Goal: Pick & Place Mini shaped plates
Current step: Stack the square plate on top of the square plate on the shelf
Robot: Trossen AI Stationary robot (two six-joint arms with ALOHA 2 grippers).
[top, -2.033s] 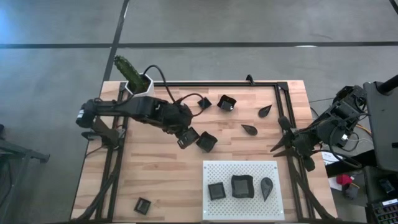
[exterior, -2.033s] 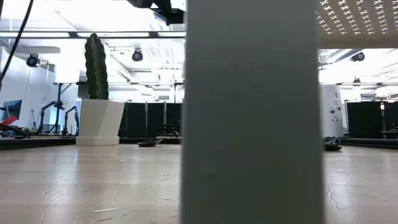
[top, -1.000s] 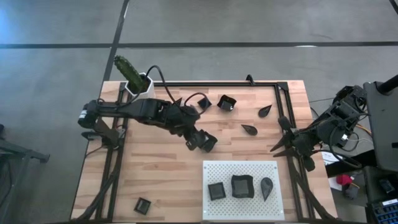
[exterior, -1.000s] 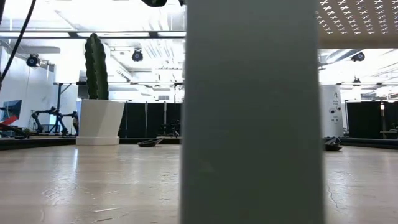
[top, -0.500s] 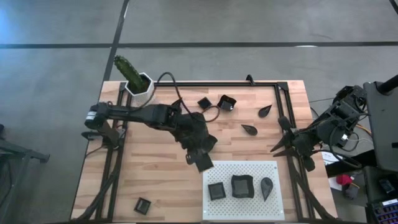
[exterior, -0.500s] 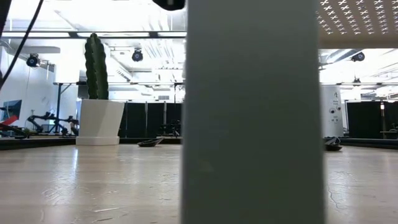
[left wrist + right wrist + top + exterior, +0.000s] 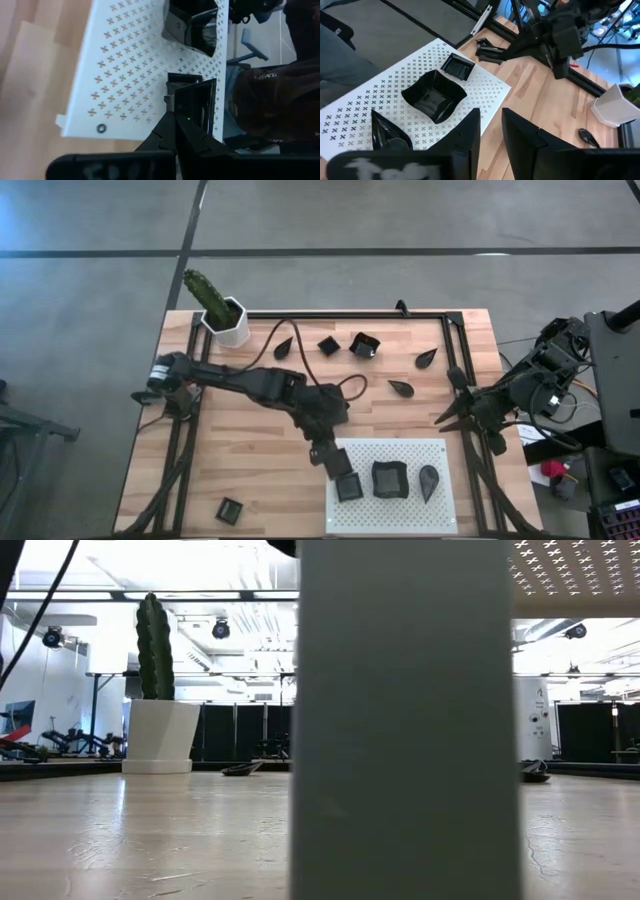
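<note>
Meanwhile, the left gripper (image 7: 338, 465), clamped on a small square plate (image 7: 196, 106), hovers at the white perforated board's (image 7: 432, 448) edge, where a misjudged release could tip it onto the neighbouring square plate (image 7: 348, 487).

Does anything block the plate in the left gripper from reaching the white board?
Nothing visible does. The left gripper, jaws shut on the held square plate, is at the left edge of the white perforated board. The nearest thing is the placed square plate just beside it, with bare board next to that.
</note>
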